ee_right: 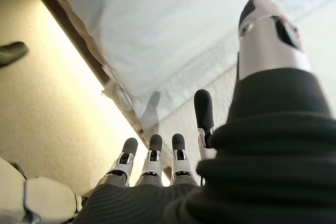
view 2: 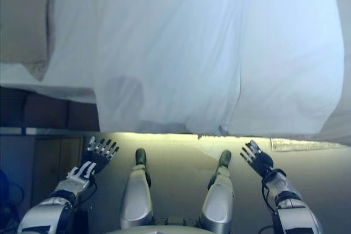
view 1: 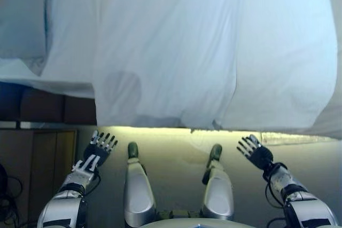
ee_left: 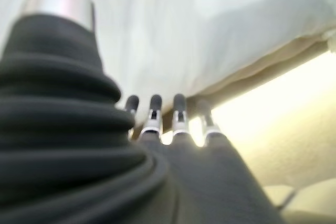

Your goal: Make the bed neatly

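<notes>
Left eye view: left hand (view 1: pixel 99 149) raised low at lower left, arm reaching forward, fingers straight and spread, holding nothing. It stops short of the sheet (view 1: pixel 176 52), not touching it. Left wrist view agrees: fingers (ee_left: pixel 179 114) lined up straight, pointing at the sheet's lower edge, with a gap between.

Right hand (view 1: pixel 255 152) mirrors it at lower right, arm angled forward and slightly inward, fingers fanned and straight, empty. Right wrist view: fingers (ee_right: pixel 153 153) extended, thumb held apart, aimed at the hanging edge of the sheet; no contact.

Both hands sit at about the same height, well apart, one on either side of the robot's front.

Sheet, white, covers the bed (view 1: pixel 48 105) across the upper part of the view and drapes over the near side, its hem hanging just above the floor (view 1: pixel 176 148). Long lengthwise folds run through it. At far left the sheet ends higher, leaving the dark bed side bare. A bright strip of light lies on the floor under the hem.
</notes>
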Available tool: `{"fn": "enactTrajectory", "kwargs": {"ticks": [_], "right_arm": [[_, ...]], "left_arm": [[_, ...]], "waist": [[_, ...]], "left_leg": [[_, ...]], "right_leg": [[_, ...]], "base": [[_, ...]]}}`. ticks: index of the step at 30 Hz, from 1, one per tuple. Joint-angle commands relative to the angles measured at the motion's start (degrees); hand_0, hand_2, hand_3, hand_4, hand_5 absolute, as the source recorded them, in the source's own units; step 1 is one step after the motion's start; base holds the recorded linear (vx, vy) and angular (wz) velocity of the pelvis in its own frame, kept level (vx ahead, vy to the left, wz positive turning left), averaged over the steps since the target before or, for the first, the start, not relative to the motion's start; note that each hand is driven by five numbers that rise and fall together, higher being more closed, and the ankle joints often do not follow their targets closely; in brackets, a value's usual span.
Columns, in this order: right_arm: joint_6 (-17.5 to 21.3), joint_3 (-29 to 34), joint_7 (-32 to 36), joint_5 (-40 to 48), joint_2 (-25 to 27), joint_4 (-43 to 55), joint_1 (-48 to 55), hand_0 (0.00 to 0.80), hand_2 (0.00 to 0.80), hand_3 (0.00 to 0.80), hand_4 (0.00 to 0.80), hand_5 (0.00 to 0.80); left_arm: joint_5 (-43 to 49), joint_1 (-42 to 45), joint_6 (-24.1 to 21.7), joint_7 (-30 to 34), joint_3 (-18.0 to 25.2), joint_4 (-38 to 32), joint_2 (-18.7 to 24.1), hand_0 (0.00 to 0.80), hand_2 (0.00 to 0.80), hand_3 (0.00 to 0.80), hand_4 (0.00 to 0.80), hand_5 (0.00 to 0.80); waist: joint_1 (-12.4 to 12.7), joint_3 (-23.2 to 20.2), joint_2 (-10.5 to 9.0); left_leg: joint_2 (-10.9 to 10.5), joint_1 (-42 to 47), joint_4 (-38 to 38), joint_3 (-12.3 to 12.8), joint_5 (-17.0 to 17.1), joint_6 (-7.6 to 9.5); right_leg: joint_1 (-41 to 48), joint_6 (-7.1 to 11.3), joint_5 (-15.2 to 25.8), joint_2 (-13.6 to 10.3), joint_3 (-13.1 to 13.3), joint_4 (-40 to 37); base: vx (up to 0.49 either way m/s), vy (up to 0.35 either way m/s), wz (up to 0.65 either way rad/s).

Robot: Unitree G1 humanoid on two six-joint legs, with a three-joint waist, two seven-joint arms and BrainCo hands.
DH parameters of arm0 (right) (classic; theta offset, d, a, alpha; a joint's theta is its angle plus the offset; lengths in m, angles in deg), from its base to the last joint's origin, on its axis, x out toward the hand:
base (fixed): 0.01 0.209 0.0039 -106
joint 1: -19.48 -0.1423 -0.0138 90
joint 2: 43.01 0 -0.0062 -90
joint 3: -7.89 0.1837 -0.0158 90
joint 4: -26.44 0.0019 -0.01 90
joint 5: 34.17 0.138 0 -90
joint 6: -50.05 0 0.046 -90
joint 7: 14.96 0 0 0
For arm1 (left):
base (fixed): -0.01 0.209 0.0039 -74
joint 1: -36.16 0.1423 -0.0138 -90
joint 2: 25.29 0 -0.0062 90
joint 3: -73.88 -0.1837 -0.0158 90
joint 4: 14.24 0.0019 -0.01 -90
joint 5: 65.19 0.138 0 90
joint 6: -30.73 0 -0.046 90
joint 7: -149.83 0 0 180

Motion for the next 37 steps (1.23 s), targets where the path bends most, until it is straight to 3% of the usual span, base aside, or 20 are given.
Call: {"fn": "enactTrajectory", "kwargs": {"ticks": [1, 4, 8, 14, 18, 21, 37], "right_arm": [[0.65, 2.1, -0.54, -1.64, -2.94, -1.08, 1.84, 0.0, 0.0, 0.0, 0.0, 0.0], [0.57, 2.4, -3.5, -3.57, -5.89, -2.86, 4.52, 0.0, 0.0, 0.0, 0.0, 0.0], [1.68, 2.06, -8.21, -2.17, -9.4, -5.21, 6.48, 0.0, 0.0, 0.0, 0.0, 0.0], [3.65, 1.74, -14.02, -3.66, -13.83, -9.28, 8.01, 0.0, 0.0, 0.0, 0.0, 0.0], [3.5, -0.36, -16.62, -7.96, -14.98, -10.9, 8.23, 0.0, 0.0, 0.0, 0.0, 0.0], [3.05, -1.26, -15.58, -9.12, -14.75, -11.3, 8.28, 0.0, 0.0, 0.0, 0.0, 0.0], [1.88, -0.28, -16.13, -9.07, -14.29, -11.42, 10.21, 0.0, 0.0, 0.0, 0.0, 0.0]], "left_arm": [[8.72, 2.21, -4.89, -1.65, -2.28, 4.3, 0.32, 0.0, 0.0, 0.0, 0.0, 0.0], [17.46, 4.56, -8.31, -5.56, -5.28, 4.29, -3.3, 0.0, 0.0, 0.0, 0.0, 0.0], [22.55, 6.93, -9.81, -11.91, -6.65, 6.13, -6.83, 0.0, 0.0, 0.0, 0.0, 0.0], [29.44, 8.3, -8.94, -18.54, -8.66, 9.35, -12.29, 0.0, 0.0, 0.0, 0.0, 0.0], [38.04, 8.77, -9.09, -20.55, -13.46, 9.52, -14.62, 0.0, 0.0, 0.0, 0.0, 0.0], [37.64, 8.99, -8.9, -19.86, -16.07, 9.26, -14.46, 0.0, 0.0, 0.0, 0.0, 0.0], [32.83, 10.59, -8.69, -18.74, -12.76, 9.2, -12.65, 0.0, 0.0, 0.0, 0.0, 0.0]], "waist": [[-0.17, -5.59, -0.87], [-0.62, -8.8, -0.23], [-0.64, -12.48, 0.32], [-0.9, -15.83, 0.56], [-0.67, -16.95, 0.55], [-1.01, -17.27, 0.86], [-0.96, -17.98, 0.37]], "left_leg": [[2.07, 3.18, -5.56, 2.7, 4.3, 2.53], [2.41, 7.68, -9.81, 3.79, 6.14, 2.65], [2.83, 10.98, -12.15, 4.04, 7.1, 2.55], [2.88, 13.99, -12.15, 4.14, 6.64, 2.59], [2.79, 15.45, -12.15, 4.4, 6.11, 2.8], [2.91, 16.39, -12.15, 4.62, 5.78, 2.87], [3.95, 17.91, -12.15, 4.48, 5.48, 2.83]], "right_leg": [[2.01, 0.55, 1.57, -4.16, 1.48, -0.24], [5.79, 0.38, 1.42, -3.07, 0.41, -1.84], [9.96, 0.06, 1.29, -1.92, -1.16, -4.02], [14.67, -0.4, 0.27, -0.58, -2.8, -5.79], [16.07, -0.45, 0.12, -0.37, -3.25, -6.22], [16.75, -0.53, -0.36, -0.09, -2.98, -6.12], [18.13, -0.49, -1.04, 0.14, -2.5, -5.94]], "base": [[0.192, -0.046, 0.01], [0.177, -0.052, -0.01], [0.163, -0.066, 0.03], [0.145, -0.047, 0.04], [0.092, -0.048, 0.0], [0.075, -0.007, -0.01], [0.045, -0.004, -0.01]]}}
